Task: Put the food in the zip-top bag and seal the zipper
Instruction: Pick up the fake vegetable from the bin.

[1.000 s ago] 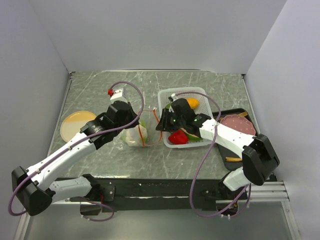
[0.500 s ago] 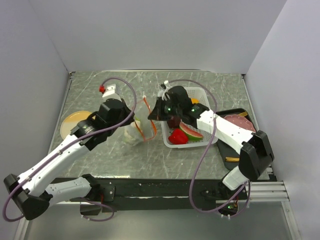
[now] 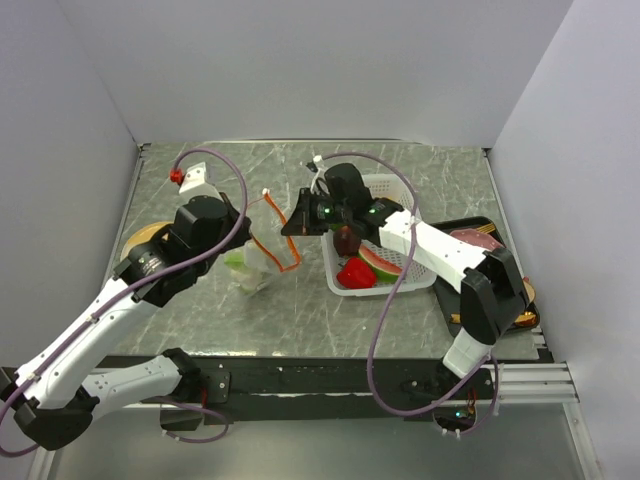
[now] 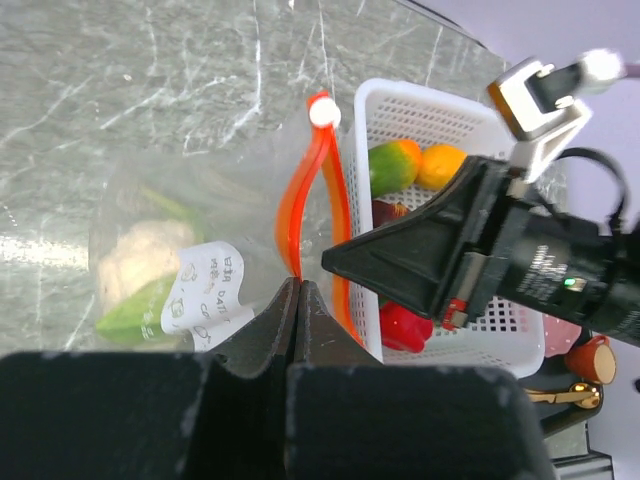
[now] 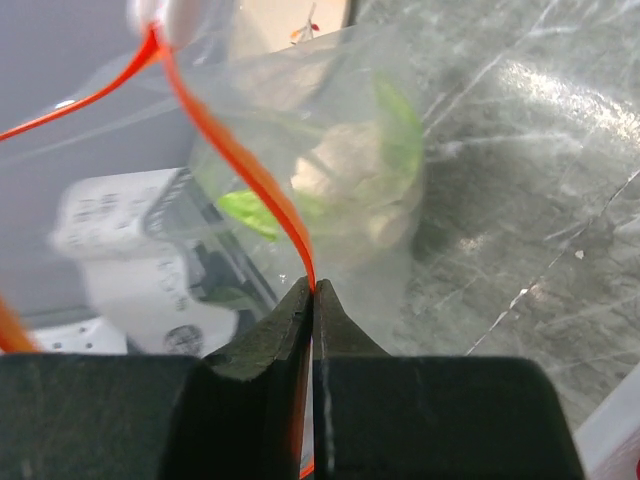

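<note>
The clear zip-top bag (image 3: 250,268) hangs off the table between my two grippers, with the white cauliflower (image 4: 133,265) and its green leaves inside. My left gripper (image 4: 298,285) is shut on one side of the orange-red zipper (image 4: 305,185). My right gripper (image 5: 313,290) is shut on the other side of the zipper (image 5: 245,165), so the mouth is spread. From above, the left gripper (image 3: 246,244) and right gripper (image 3: 286,229) flank the zipper (image 3: 291,245). The red pepper (image 3: 355,273), watermelon slice (image 3: 381,263), purple ball (image 3: 347,240), mango (image 4: 392,165) and orange (image 4: 441,165) lie in the basket.
The white perforated basket (image 3: 403,285) stands right of the bag, under my right arm. A dark tray with the pink slab (image 3: 478,238) is at the far right. A tan plate (image 3: 138,240) lies at the left, partly under my left arm.
Both grippers have risen and shifted left and away, lifting the bag by its zipper off the table. The bag's mouth has narrowed.
</note>
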### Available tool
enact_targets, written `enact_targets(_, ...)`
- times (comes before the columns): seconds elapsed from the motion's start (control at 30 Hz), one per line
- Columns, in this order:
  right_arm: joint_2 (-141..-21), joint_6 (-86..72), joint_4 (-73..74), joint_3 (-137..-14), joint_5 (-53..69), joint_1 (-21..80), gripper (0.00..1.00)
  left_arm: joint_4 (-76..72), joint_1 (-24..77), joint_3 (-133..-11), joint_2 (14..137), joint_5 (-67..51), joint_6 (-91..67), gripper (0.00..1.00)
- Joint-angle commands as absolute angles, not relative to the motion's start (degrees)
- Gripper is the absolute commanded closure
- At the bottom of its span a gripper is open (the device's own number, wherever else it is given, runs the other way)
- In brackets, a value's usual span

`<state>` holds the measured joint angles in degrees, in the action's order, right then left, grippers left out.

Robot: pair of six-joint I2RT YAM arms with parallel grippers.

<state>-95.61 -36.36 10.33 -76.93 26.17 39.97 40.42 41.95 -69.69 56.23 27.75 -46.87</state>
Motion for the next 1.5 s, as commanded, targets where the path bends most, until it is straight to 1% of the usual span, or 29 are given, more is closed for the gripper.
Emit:
enact_targets(0.0,-97.2,-35.8,10.9,-78.9,27.2,40.0,0.91,39.1,41.8,-73.7,55.0,28.7,-47.3,0.99)
enact_targets(0.07,-97.4,-35.4,11.2,-78.1,25.8,40.0,0.91,34.5,41.8,-70.7,54.7,26.4,-45.6,0.95)
enact_targets(0.17,-96.7,-33.4,12.9,-77.2,23.7,39.5,0.91,33.5,41.8,-69.3,58.3,23.6,-45.3,0.97)
enact_targets(0.2,-96.0,-32.9,13.8,-77.1,23.0,38.5,0.87,33.7,41.8,-69.4,59.3,22.8,-45.6,0.99)
enact_targets(0.27,-95.2,-31.5,15.0,-76.0,22.6,37.3,0.75,32.1,41.8,-68.7,61.9,20.4,-46.1,0.99)
enact_targets(0.3,-94.0,-31.4,15.2,-75.5,22.2,35.9,0.60,31.3,41.8,-67.5,62.5,20.0,-46.1,0.99)
enact_targets(0.4,-91.1,-30.7,17.7,-74.2,19.4,33.8,0.41,29.4,41.8,-65.8,64.4,20.2,-46.2,0.99)
enact_targets(0.43,-90.2,-29.9,18.9,-73.8,17.2,32.7,0.40,29.3,41.8,-65.7,64.9,20.6,-46.2,0.99)
enact_targets(0.5,-86.8,-28.6,22.3,-72.7,12.2,31.8,0.26,28.9,41.8,-65.2,66.1,21.0,-46.2,0.99)
enact_targets(0.53,-85.6,-27.3,23.3,-72.1,11.3,31.1,0.26,28.7,41.8,-65.1,66.3,20.9,-46.1,0.99)
enact_targets(0.57,-83.7,-26.6,25.1,-70.9,10.5,30.8,0.22,28.0,41.7,-64.9,66.8,20.7,-46.1,0.99)
enact_targets(0.73,-81.1,-24.3,34.9,-68.3,6.6,30.7,0.20,26.5,41.7,-64.3,67.4,19.4,-46.1,0.99)
enact_targets(0.83,-81.4,-24.3,37.5,-65.8,5.2,30.7,0.19,25.9,41.7,-64.3,67.2,18.8,-45.7,0.99)
enact_targets(0.87,-81.2,-24.2,37.4,-64.8,5.4,30.7,0.14,25.8,41.7,-64.3,67.1,18.6,-45.6,0.99)
enact_targets(0.9,-81.1,-24.3,36.9,-63.8,5.4,30.8,0.13,25.7,41.7,-64.4,67.1,18.2,-45.4,0.99)
enact_targets(1.13,-81.1,-22.9,35.5,-60.6,7.3,31.5,0.11,26.1,41.7,-65.0,65.7,17.1,-44.6,0.99)
enact_targets(1.3,-84.1,-21.9,34.2,-60.4,9.1,31.7,0.11,26.1,41.7,-65.0,65.5,16.9,-44.4,0.99)
enact_targets(1.47,-88.7,-23.6,35.9,-62.1,2.6,32.6,0.11,26.7,41.7,-65.1,65.7,16.7,-44.6,0.99)
